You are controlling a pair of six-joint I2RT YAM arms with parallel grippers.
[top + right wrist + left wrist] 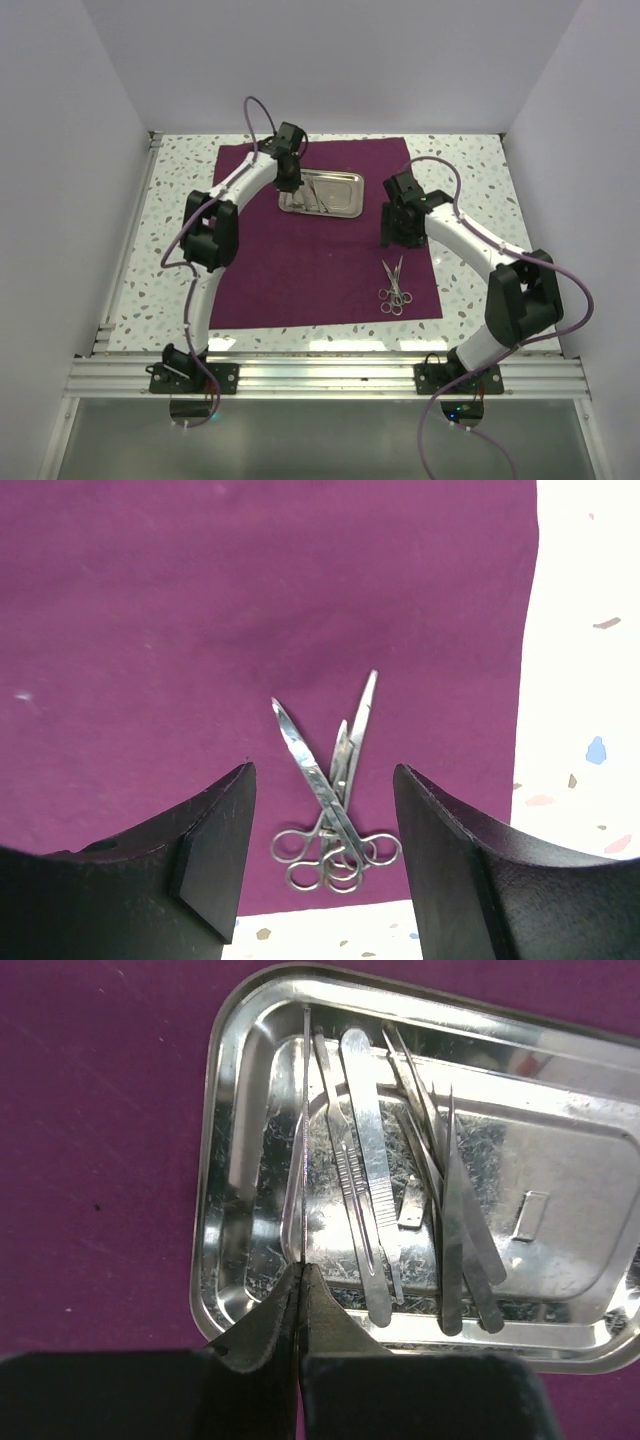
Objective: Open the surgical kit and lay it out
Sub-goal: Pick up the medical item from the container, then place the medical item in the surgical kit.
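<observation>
The dark purple cloth (300, 270) lies spread flat on the table. The steel tray (345, 205) sits on its far middle part. In the left wrist view the tray (215, 1160) holds a thin probe (303, 1130), scalpel handles (362, 1170) and tweezers (462, 1230). My left gripper (301, 1270) is over the tray's near rim, shut on the near end of the thin probe. The probe can't be made out from above. My right gripper (322, 775) is open and empty above a small pile of ring-handled scissors (335, 810). The scissors lie near the cloth's front right corner (392, 285).
Speckled white tabletop (470, 170) borders the cloth on all sides and shows right of the scissors (580, 680). White walls enclose the table on the left, back and right. An aluminium rail (320, 375) runs along the near edge by the arm bases.
</observation>
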